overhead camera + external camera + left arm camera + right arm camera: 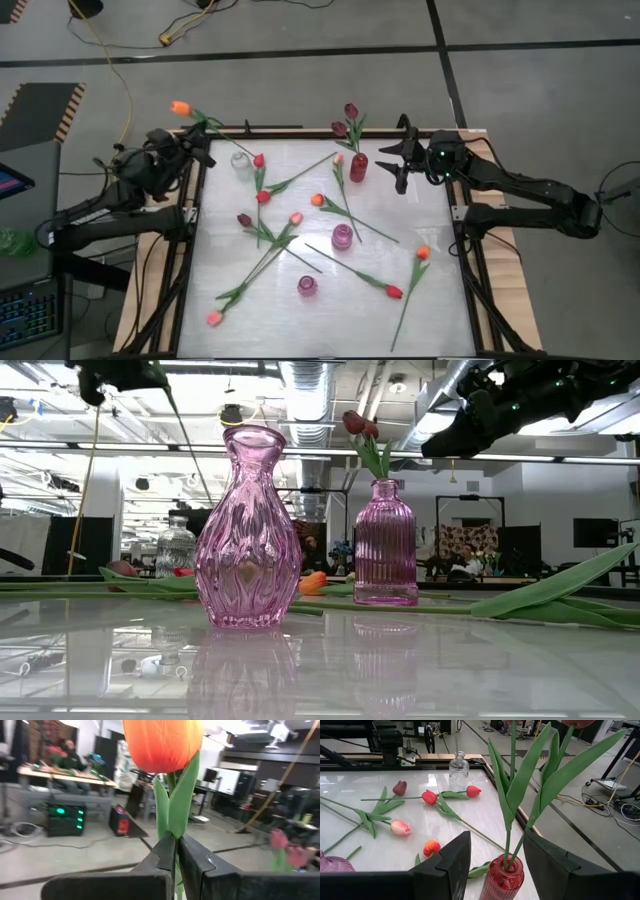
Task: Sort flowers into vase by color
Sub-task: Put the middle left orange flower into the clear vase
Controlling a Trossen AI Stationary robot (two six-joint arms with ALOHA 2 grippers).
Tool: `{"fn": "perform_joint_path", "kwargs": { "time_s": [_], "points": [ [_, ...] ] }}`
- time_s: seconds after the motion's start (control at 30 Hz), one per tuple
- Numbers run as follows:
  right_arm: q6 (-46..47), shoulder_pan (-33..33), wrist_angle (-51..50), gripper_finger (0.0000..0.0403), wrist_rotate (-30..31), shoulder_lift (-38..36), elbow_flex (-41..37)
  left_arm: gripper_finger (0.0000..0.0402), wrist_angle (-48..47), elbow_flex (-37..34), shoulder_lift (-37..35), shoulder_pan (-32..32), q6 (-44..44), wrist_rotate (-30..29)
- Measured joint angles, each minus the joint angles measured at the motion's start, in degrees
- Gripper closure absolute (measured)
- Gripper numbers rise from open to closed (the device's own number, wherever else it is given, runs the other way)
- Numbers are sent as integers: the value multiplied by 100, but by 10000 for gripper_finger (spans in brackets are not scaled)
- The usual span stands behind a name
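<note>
The bench [330,320] is big and white, with a dark frame around it. Two dark arms reach in from its far corners.

The left gripper [196,143] is at the far left corner, lifted off the bench. Its fingers are shut tight on the stem of an orange tulip [181,108], which sticks out past the bench edge. In the left wrist view the orange head [162,742] stands just above the pinched fingers [165,855].

The right gripper [396,160] hangs near the far right, just beside the red vase [358,168]. Its fingers are spread wide apart and hold nothing. Two dark maroon tulips [347,118] stand in that red vase (their green stems go down into its neck in the right wrist view).

Two pink glass vases sit on the bench: a ribbed one [386,542] in the middle and a curvy one [246,530] nearer the front. A clear glass vase [241,162] stands near the far left.

The other flowers [300,215] lie flat on the bench, spread all over between the vases. Their heads are red, orange, pink and dark maroon. One orange tulip [422,253] lies near the right edge, and one pink tulip [214,318] lies at the front left.
</note>
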Motion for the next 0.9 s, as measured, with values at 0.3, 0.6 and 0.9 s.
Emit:
{"fn": "perform_joint_path", "kwargs": {
  "time_s": [0.3,0.6,0.9],
  "points": [
    [179,2,-1,196,1,0,0,401,-738,667,6,0,284,-299],
    [295,1,-1,196,-1,0,0,401,-1351,787,30,0,234,-615],
    [296,0,-1,196,-1,0,0,401,-1414,749,247,0,180,-635]
  ]
}}
